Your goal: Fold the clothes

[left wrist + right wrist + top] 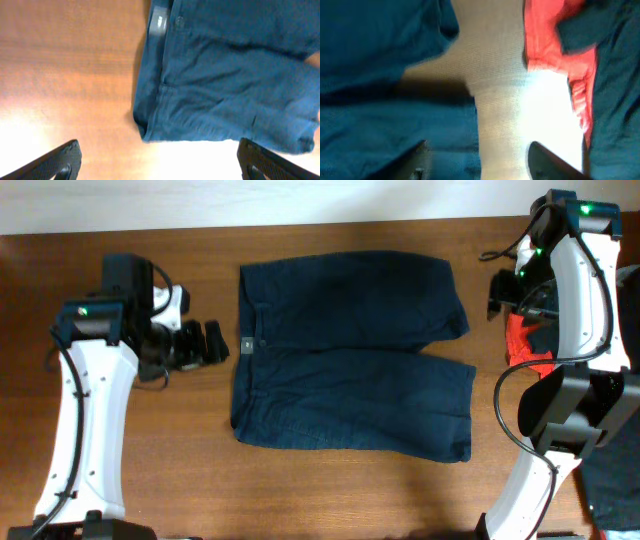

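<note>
Shorts [350, 355] whole, orange-red garment [520, 345] half-hidden

Table middle: dark navy-blue cotton shorts [350, 350], spread flat on the brown wooden table [150, 480].
Waistband: at the left end of the shorts.
Legs: stretched to the right, one behind the other, side by side.
Left of waistband: black two-finger left gripper [205, 342], just beside it, apart.
Right of leg hems: crumpled orange-red cloth garment [520, 345], apart, with bare table between.
Over that garment's rear end: black two-finger right gripper [497, 295].
Front right corner: dark blue cloth garment [610, 480], in front of the orange-red one.
</note>
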Robot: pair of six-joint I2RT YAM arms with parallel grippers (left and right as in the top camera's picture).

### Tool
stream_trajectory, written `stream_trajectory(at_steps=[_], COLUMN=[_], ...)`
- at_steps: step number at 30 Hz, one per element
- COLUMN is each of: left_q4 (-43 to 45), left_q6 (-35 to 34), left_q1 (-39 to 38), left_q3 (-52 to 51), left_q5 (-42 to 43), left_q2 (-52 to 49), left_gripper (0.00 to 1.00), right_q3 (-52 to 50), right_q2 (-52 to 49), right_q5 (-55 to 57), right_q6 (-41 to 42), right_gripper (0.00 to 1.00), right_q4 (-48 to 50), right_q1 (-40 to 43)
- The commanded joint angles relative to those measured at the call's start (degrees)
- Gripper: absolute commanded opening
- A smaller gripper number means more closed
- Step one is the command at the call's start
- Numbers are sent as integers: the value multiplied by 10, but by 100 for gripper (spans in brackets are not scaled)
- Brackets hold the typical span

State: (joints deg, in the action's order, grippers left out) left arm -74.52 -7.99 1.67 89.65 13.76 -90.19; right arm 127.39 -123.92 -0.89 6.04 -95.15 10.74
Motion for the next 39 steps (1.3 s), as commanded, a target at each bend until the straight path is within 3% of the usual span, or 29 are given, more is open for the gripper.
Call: stream_trajectory(at_steps=[1,4,9,12,17,23,26,31,39], left_q4=[25,71,141,165,165,168,169,177,184], left_q6=[-11,-19,-33,-33,-33,-33,-33,-33,-33], left_q1=[-1,-1,-1,-1,-2,-2,-2,-2,-16], left_q3=[-94,-171,-261,-278,-278,-278,-278,-278,-278], left_q5=[0,-11,-11,-11,-9,27,30,30,30], left_q2=[77,132,129,94,37,24,24,24,24], left_gripper=[99,99,99,99,99,99,99,99,99], right_q3=[-11,-63,-212,-339,-581,-762,-819,-874,-895], right_q2=[34,110,299,415,546,548,526,514,514], right_q5=[-8,4,42,26,-12,-50,-50,-52,-64], right_q6=[37,74,145,161,174,207,222,248,290], right_gripper=[56,56,63,78,79,74,63,61,56], right_q4=[-22,-22,25,59,137,240,299,388,453], right_q1=[-3,-17,-60,-76,-77,-77,-76,-76,-76])
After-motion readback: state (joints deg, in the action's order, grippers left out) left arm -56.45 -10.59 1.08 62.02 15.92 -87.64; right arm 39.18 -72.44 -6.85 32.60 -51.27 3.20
